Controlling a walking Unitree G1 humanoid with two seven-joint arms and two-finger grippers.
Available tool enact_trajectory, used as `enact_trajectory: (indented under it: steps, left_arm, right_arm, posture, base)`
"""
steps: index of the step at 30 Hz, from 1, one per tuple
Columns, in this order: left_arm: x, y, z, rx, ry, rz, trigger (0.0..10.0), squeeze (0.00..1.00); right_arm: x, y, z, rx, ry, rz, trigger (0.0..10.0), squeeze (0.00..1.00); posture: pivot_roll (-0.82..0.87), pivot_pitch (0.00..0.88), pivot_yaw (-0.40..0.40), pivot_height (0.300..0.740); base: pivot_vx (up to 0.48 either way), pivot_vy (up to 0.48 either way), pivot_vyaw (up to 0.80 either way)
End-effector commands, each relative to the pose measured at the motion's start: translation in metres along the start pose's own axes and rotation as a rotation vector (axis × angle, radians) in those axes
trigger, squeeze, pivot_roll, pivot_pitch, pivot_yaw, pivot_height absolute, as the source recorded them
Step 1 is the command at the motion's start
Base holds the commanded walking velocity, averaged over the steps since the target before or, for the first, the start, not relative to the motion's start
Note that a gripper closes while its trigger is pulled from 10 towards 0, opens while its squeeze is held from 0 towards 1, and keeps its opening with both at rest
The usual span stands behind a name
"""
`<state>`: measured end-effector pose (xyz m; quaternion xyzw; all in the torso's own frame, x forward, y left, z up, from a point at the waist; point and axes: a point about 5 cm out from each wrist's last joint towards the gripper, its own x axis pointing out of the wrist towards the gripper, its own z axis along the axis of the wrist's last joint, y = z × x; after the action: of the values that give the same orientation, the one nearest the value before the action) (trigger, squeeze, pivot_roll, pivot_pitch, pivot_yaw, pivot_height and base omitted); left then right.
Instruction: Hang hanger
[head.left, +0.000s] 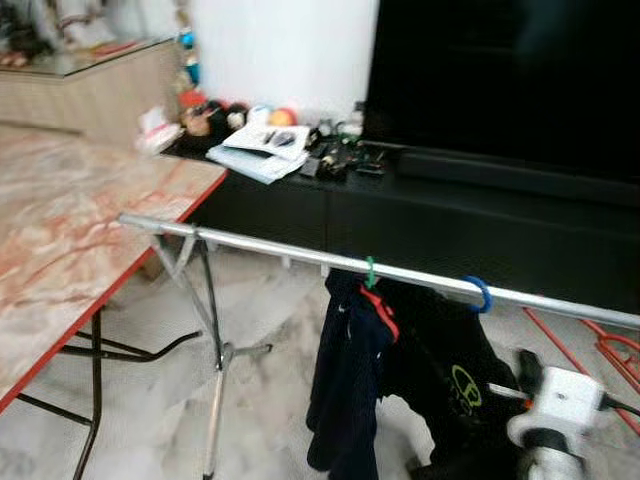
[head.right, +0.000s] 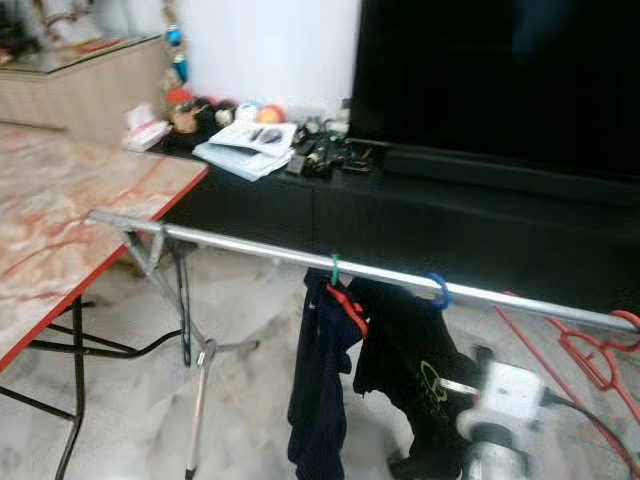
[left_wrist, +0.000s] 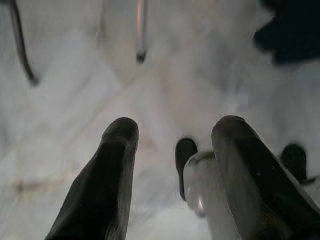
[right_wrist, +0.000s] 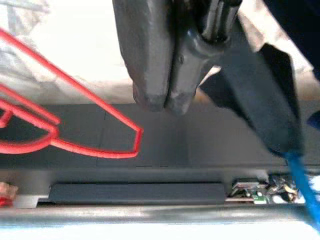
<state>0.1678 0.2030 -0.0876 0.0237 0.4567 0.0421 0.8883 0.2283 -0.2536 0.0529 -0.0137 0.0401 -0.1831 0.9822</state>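
My right gripper (right_wrist: 160, 102) clenched, apparently empty | left gripper (left_wrist: 172, 137) spread, idle | blue hanger (head.left: 481, 294) hooked on rail (head.left: 260, 243) | risk: withdrawing snags shirt (head.left: 440, 360), unhooking hanger

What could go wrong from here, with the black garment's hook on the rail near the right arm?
1. The blue hook sits on a sloping rail, so it may slide toward the red hangers.
2. The right gripper is shut close to the black garment; pulling away could snag it.
3. The red hangers beside the arm could be knocked.
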Motion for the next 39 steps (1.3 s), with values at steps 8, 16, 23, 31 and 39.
enact_trajectory:
  steps: [8, 16, 23, 31, 39]
  left_arm:
    - [-0.005, 0.016, -0.018, 0.012, 0.068, 0.034, 10.0, 0.0]
    - [-0.005, 0.017, -0.017, 0.018, 0.069, 0.032, 10.0, 0.0]
    - [-0.004, 0.018, -0.016, 0.02, 0.073, 0.031, 10.0, 0.0]
    - [-0.004, 0.018, -0.016, 0.025, 0.074, 0.024, 10.0, 0.0]
    - [-0.004, 0.019, -0.015, 0.025, 0.076, 0.024, 10.0, 0.0]
  right_arm:
    - [-0.002, 0.012, 0.0, 0.017, 0.005, 0.02, 10.0, 0.0]
    - [-0.005, -0.011, -0.025, -0.093, 0.178, -0.031, 10.0, 1.0]
    - [0.01, -0.024, -0.015, -0.149, 0.181, 0.065, 10.0, 0.0]
    - [0.017, -0.022, -0.019, -0.193, 0.235, 0.114, 10.0, 0.0]
    - [0.025, -0.015, -0.033, -0.214, 0.33, 0.149, 10.0, 0.0]
  posture:
    - [0.07, 0.0, -0.004, 0.74]
    - [0.07, 0.0, -0.006, 0.74]
    - [0.07, 0.0, -0.004, 0.74]
    - [0.08, 0.0, 0.0, 0.74]
    - [0.09, 0.001, 0.006, 0.74]
  base:
    - [0.0, 0.0, 0.0]
    - [0.0, 0.0, 0.0]
    - [0.0, 0.0, 0.0]
    - [0.0, 0.0, 0.0]
    - [0.0, 0.0, 0.0]
